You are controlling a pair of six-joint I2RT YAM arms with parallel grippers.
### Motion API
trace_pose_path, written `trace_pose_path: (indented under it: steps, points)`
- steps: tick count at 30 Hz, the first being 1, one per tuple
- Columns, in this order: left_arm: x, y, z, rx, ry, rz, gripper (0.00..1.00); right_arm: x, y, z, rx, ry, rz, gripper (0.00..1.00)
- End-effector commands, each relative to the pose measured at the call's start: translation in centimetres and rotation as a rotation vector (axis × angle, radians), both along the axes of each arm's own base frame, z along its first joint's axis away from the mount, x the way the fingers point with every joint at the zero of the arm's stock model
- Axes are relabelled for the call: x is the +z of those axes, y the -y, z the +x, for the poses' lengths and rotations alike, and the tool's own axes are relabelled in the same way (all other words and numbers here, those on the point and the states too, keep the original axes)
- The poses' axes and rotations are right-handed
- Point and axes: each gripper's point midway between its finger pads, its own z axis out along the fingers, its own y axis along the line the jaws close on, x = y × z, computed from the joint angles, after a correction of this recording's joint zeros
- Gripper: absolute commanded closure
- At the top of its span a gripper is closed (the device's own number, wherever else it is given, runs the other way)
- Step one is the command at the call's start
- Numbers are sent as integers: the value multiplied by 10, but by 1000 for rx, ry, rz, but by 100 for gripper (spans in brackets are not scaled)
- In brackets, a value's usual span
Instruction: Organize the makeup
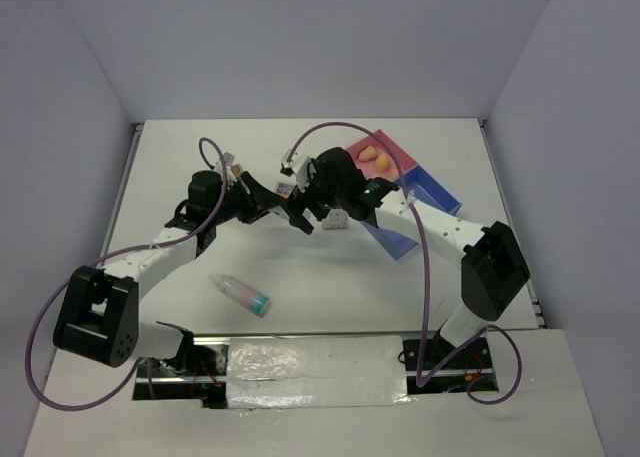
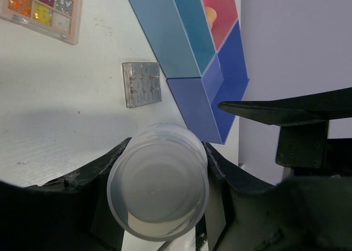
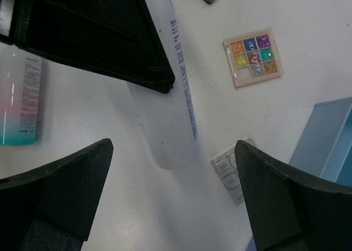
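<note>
Left end effector [image 2: 165, 152] pinching frosted cylindrical white bottle [image 2: 158, 190], right end effector [image 3: 173, 146] spread wide over smooth table [image 3: 308, 31], glittery square multicoloured palette [image 3: 252, 57] upper right.

white bottle [image 3: 165, 113], multicoloured palette [image 3: 252, 57], pink-and-blue tray [image 1: 432, 185]

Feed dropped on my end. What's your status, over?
Left hand shut on white bottle. Right hand open above it. Grey palette lies beside tray.

top camera looks down from behind; both wrist cameras hover close, sharing the multicoloured palette [image 3: 253, 57].
</note>
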Motion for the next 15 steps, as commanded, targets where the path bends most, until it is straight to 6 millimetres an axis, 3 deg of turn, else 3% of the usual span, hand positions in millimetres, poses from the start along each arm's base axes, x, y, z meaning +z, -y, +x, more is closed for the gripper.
trace_pose_path:
  steps: [1,9,15]
  points:
    - [44,14,9,-41,131,-87,100,6,-15,11,32,92,-11,1]
    - [47,20,7,-71,132,-106,100,-9,-26,15,72,169,-66,7]
    - [46,22,6,-77,125,-106,100,-8,-27,25,47,207,-78,26]
